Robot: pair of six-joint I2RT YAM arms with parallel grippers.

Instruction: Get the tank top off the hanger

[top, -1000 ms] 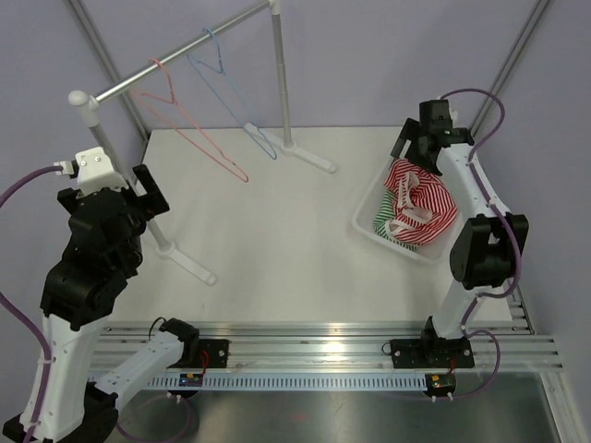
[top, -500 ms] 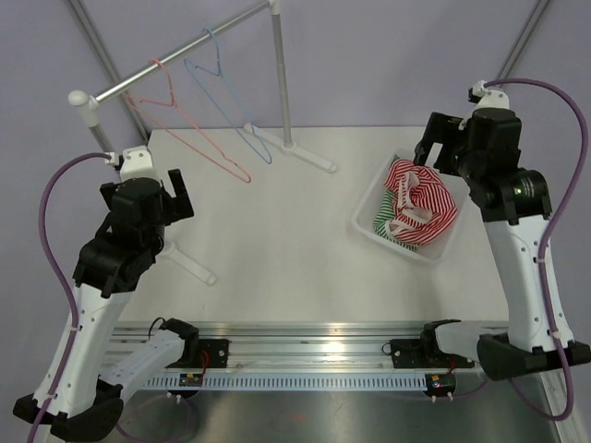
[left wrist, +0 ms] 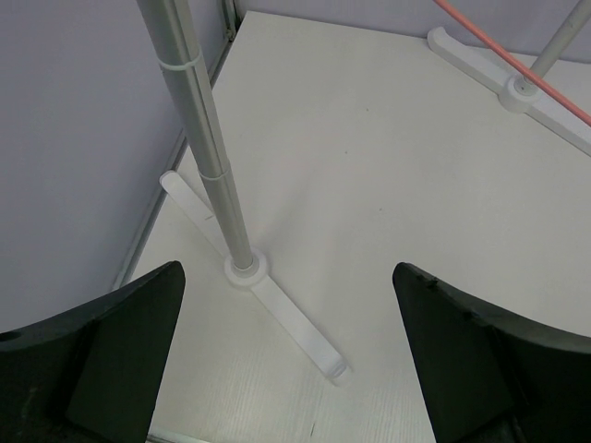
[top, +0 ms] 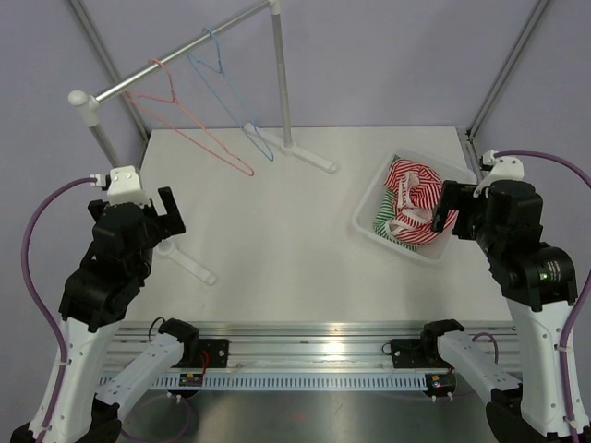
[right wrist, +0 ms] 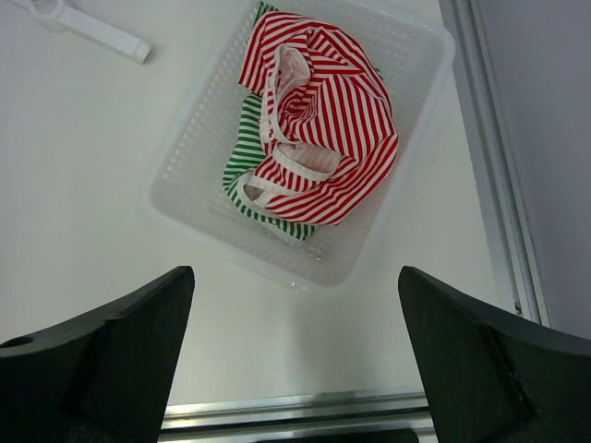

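Step in hand: by my judgement, the removal itself is complete and you are at the check.

Findings:
- The pink hanger (top: pixel 231 164) and the blue hanger (top: pixel 261 143) hang from the rail (top: pixel 185 51) at the far left of the counter (top: pixel 277 231). Both are bare wire; no cloth shows on either.
- The red-striped tank top (right wrist: pixel 319 138) lies crumpled in the white basket (right wrist: pixel 189 152) on the right side of the counter, on top of a green-striped garment (right wrist: pixel 245 157) that shows at its left edge.
- The left end effector (left wrist: pixel 291 360) stands wide open and carries nothing. It hovers at the near left, looking down on the rack post (left wrist: pixel 208 157) and its foot, well apart from both hangers.
- The right end effector (right wrist: pixel 295 360) is likewise spread wide and empty. It sits above the near edge of the counter, on the near side of the basket and clear of it.

Next move: no further grasp appears to be called for. You need only confirm that no strap is caught on either hook; the top view shows none, though the wire is thin there and I cannot rule out a small snag. If you intend another pass, note that nothing is left on the rail to pull. Keep both arms at the near edge and away from the rack.
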